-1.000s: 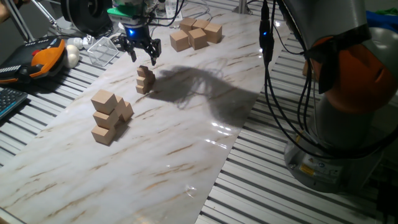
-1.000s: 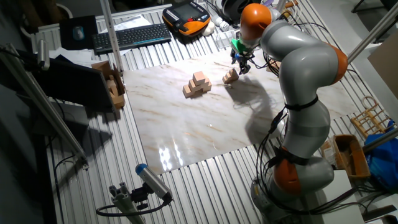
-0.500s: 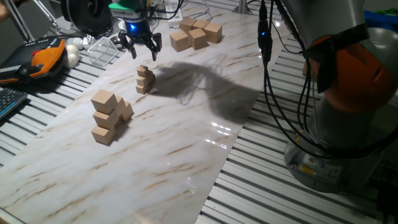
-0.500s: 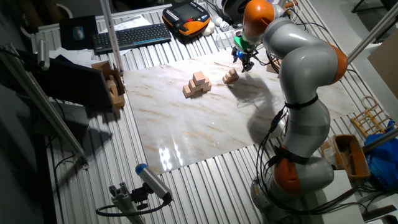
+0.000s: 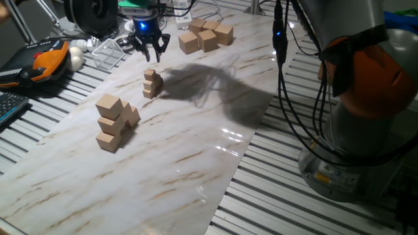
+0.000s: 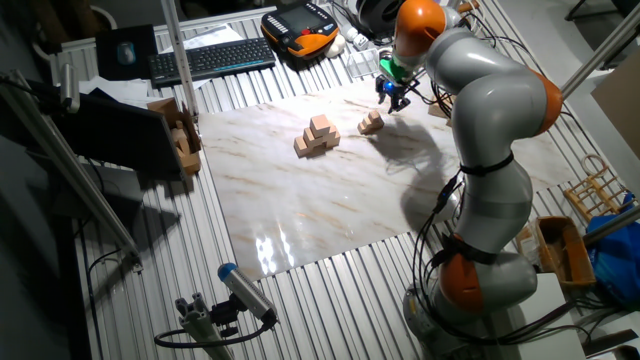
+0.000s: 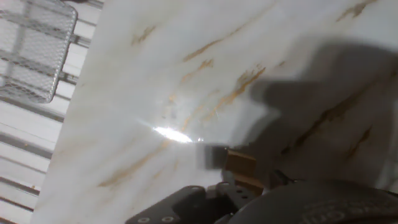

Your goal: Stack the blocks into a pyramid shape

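Observation:
The tiny tan blocks (image 5: 152,83) stand in a small pile about three levels high on the marble board (image 5: 196,143). They also show in the other fixed view (image 6: 371,123) and blurred at the bottom of the hand view (image 7: 240,165). My gripper (image 5: 150,50) hangs above and behind the pile, clear of it, with its fingers spread and nothing between them. It also shows in the other fixed view (image 6: 393,95). In the hand view the fingertips are not clear.
A pile of medium tan cubes (image 5: 115,121) stands nearer on the board, also seen in the other fixed view (image 6: 318,136). Large tan cubes (image 5: 206,34) sit at the far end. A wire basket (image 5: 108,52) and an orange pendant (image 5: 47,59) lie off the board's left side.
My gripper has hardly moved, but its fingers have drawn closer together, still apart. The blocks have not moved.

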Robot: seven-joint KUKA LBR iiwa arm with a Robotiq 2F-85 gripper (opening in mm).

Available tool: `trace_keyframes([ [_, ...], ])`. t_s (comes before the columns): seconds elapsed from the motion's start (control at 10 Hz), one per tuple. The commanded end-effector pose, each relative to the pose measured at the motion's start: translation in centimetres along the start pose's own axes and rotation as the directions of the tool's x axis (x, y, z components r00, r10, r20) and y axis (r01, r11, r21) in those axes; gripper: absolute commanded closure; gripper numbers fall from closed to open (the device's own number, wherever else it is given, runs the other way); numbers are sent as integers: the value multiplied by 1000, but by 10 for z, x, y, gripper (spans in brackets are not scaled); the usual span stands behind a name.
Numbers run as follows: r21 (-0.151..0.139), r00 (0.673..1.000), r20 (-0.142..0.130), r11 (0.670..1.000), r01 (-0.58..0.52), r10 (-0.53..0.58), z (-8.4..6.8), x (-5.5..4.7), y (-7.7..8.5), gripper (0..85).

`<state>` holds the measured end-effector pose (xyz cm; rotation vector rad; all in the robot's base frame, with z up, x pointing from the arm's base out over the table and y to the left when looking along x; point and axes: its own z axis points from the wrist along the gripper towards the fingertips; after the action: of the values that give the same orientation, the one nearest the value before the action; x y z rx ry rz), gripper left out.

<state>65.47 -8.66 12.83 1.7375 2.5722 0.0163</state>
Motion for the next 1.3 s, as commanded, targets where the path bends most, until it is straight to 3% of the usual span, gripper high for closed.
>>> trace_keyframes([
  [0.0,11,999,7,999,37,-37,-2,-1,-1,850],
  [0.2,21,987,14,987,159,-160,-7,-5,-3,850],
  [0.4,21,938,-1,937,347,-347,-13,-15,-4,850],
  [0.6,23,836,-14,836,548,-548,-15,-22,-5,850],
  [0.7,23,776,-6,775,631,-631,-16,-21,-5,850],
  [0.9,6,684,1,684,730,-730,-16,-20,-5,850],
  [1.1,-22,643,-17,643,765,-766,-18,-18,-7,850],
  [1.2,-21,632,-16,632,774,-775,-19,-18,-8,850],
])
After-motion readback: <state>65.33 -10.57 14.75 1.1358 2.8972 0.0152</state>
